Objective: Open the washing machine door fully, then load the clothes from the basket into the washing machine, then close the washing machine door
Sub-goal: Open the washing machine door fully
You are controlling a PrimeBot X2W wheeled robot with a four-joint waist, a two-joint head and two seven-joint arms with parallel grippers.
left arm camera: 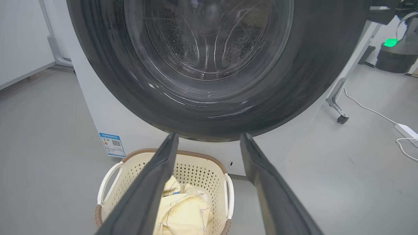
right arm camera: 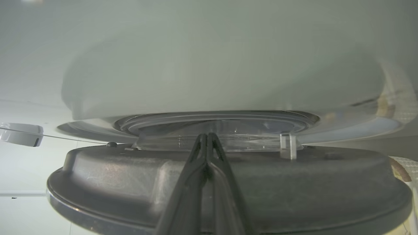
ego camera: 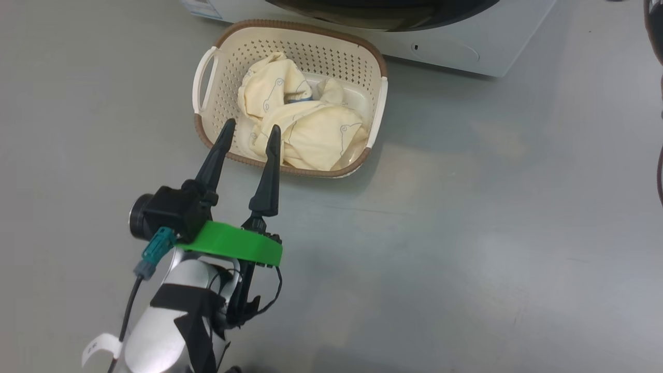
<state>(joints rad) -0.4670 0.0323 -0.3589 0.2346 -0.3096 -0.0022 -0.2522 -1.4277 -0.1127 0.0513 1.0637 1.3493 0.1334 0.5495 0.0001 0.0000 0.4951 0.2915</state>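
Step in hand is door opening, not done. Right gripper (right arm camera: pixel 207 135) fingers are pinched together and hold nothing. They lie across the grey inner face of the washing machine door (right arm camera: pixel 294 182), which is ajar from the washing machine (ego camera: pixel 466 52). Left gripper (ego camera: pixel 252 125) is spread wide and empty, at the near edge of the basket (ego camera: pixel 311 24), which sits on the floor just before the machine with the clothes (ego camera: pixel 305 129) bunched inside. Next: push the door to full swing, then the left gripper drops onto the clothes.

brown-rimmed cream perforated basket (ego camera: pixel 321 52); pale yellow clothes (ego camera: pixel 311 134), thin blue drawings; black-rimmed door (left arm camera: pixel 107 85)
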